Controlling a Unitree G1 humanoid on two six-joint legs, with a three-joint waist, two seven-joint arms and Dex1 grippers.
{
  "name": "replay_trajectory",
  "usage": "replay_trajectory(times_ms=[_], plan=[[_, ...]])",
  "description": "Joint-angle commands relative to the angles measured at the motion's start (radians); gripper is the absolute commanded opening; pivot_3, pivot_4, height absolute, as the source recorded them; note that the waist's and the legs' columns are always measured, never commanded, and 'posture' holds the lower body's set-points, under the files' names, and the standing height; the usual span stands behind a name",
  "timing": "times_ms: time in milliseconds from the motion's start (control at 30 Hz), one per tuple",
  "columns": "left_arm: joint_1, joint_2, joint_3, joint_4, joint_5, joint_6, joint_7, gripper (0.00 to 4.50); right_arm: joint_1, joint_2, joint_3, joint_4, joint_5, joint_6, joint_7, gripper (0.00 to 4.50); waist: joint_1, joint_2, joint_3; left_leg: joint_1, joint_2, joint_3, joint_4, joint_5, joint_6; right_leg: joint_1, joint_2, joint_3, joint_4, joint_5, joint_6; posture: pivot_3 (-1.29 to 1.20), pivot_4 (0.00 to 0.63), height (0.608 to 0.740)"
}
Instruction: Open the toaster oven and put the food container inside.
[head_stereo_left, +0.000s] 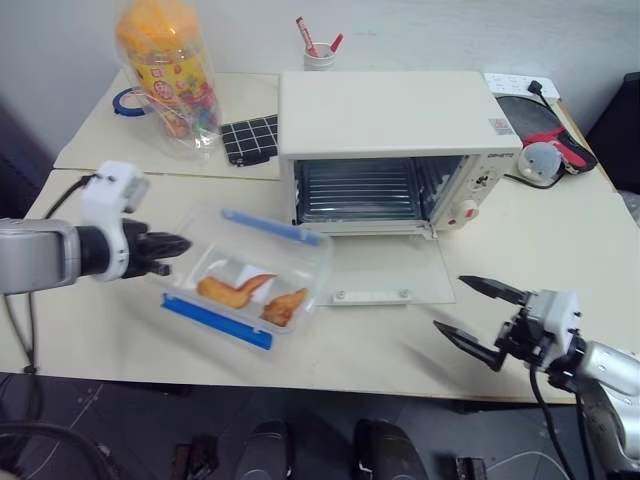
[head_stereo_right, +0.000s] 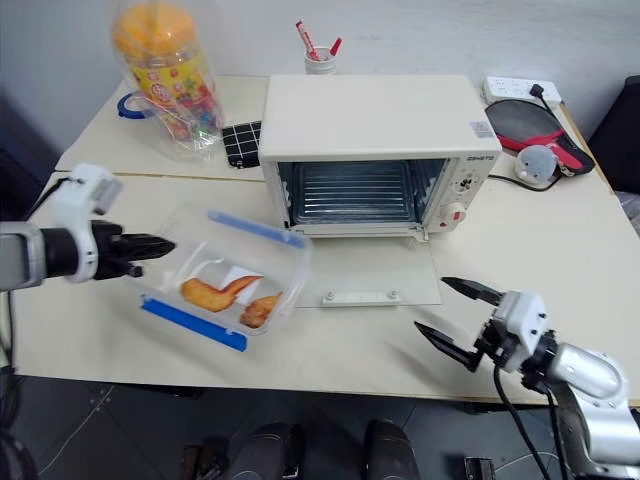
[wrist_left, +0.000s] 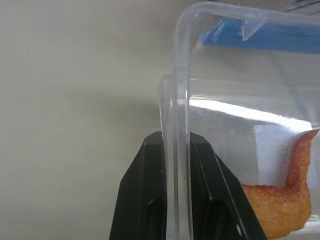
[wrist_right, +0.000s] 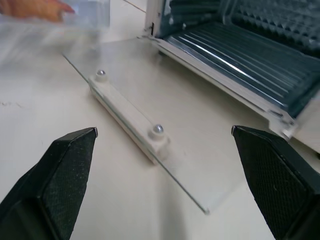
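1. Nearest the camera, the right end effector hangs low over the front edge of the table, its fingers spread wide with nothing between them, pointing roughly level toward the oven's lowered glass door.
2. The left end effector is clenched on the near wall of the food container; the left wrist view shows the thin clear rim pinched between its fingers.
3. The container appears lifted and tilted, in front and to the left of the toaster oven, which stands open with its wire rack exposed.
4. Risk: the grip is on one thin plastic edge only, so the box could swing, twist or slip out as it is carried.
5. Risk: the tilt could slide the orange-brown food pieces toward one side, shifting the load.
6. Risk: a low approach could knock the container against the door's white bar handle or the oven's front frame.
7. The left arm reaches in from the left, its end effector aimed rightward and slightly down; the right arm stays well apart from the container.
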Motion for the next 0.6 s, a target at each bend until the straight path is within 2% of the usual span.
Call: replay_trajectory(times_ms=[33,100,333,600], plan=[[-0.073,-0.105,-0.004,-0.004,-0.070,0.006,0.135,0.43,0.036,-0.009,-0.057,-0.049,0.008,-0.022,-0.022,4.50,-0.001,0.000,0.000,0.000,0.000,0.000,0.000,0.000,0.000,0.001,0.000,0.000,0.000,0.000,0.000,0.00,0.150,0.740],[-0.085,-0.194,-0.018,0.004,-0.099,-0.007,0.251,0.43,0.063,-0.001,-0.071,-0.070,0.010,-0.023,-0.038,4.50,-0.005,0.000,0.000,0.001,0.000,0.000,0.000,0.000,0.000,0.001,0.000,0.000,0.001,0.000,0.000,0.00,0.150,0.740],[-0.099,-0.385,-0.077,0.037,-0.196,-0.087,0.541,0.43,0.143,0.046,-0.111,-0.199,0.071,0.008,-0.134,4.50,0.000,0.000,0.000,0.001,0.000,-0.001,0.001,0.001,0.000,0.001,0.000,0.001,0.002,0.000,0.000,0.00,0.150,0.740],[-0.168,-0.530,-0.149,0.114,-0.188,-0.134,0.642,0.43,0.192,0.100,-0.111,-0.398,0.120,0.088,-0.282,4.50,0.041,0.000,0.000,0.000,-0.004,-0.007,0.012,0.001,0.002,0.005,-0.005,0.001,0.002,0.000,0.001,0.00,0.150,0.740]])
